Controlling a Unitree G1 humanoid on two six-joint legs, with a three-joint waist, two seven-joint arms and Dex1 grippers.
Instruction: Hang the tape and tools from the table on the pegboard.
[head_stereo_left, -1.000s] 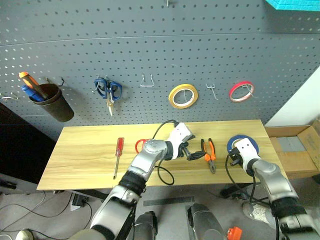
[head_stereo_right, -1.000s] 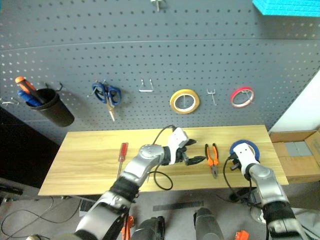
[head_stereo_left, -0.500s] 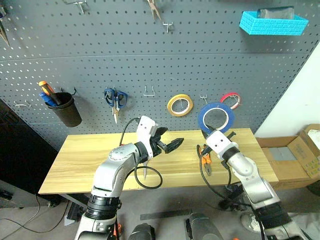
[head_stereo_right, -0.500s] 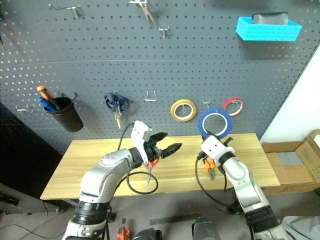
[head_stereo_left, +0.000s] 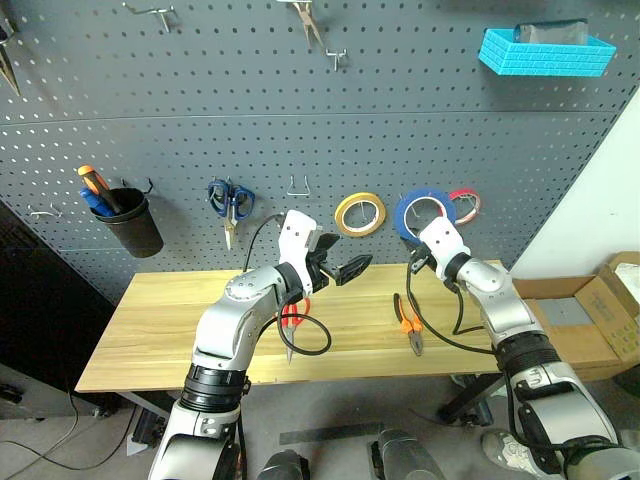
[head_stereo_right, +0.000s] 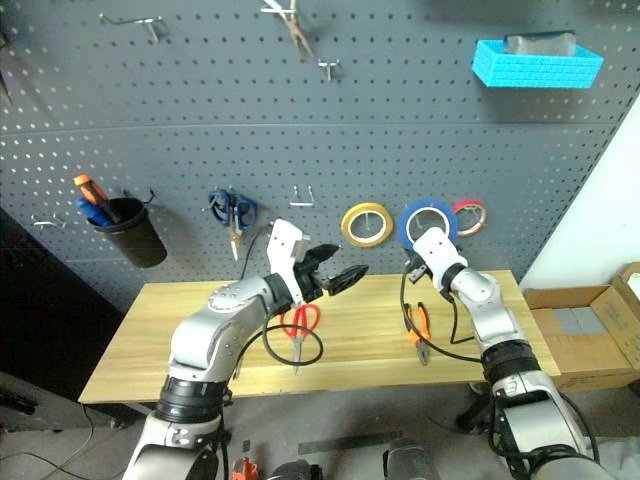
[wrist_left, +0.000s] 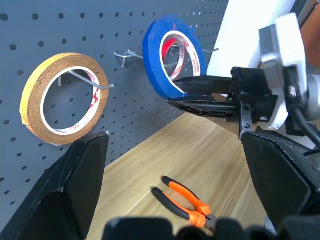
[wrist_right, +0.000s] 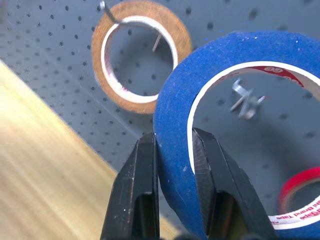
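The red scissors (head_stereo_left: 291, 316) and the orange pliers (head_stereo_left: 408, 325) lay on the table (head_stereo_left: 150, 320). Above it, the left gripper (head_stereo_left: 352, 267) hung wide open and empty. The right gripper (wrist_right: 174, 150) pinched the blue tape (head_stereo_left: 425, 212) close to a hook (wrist_right: 245, 100) on the pegboard (head_stereo_left: 250, 100).
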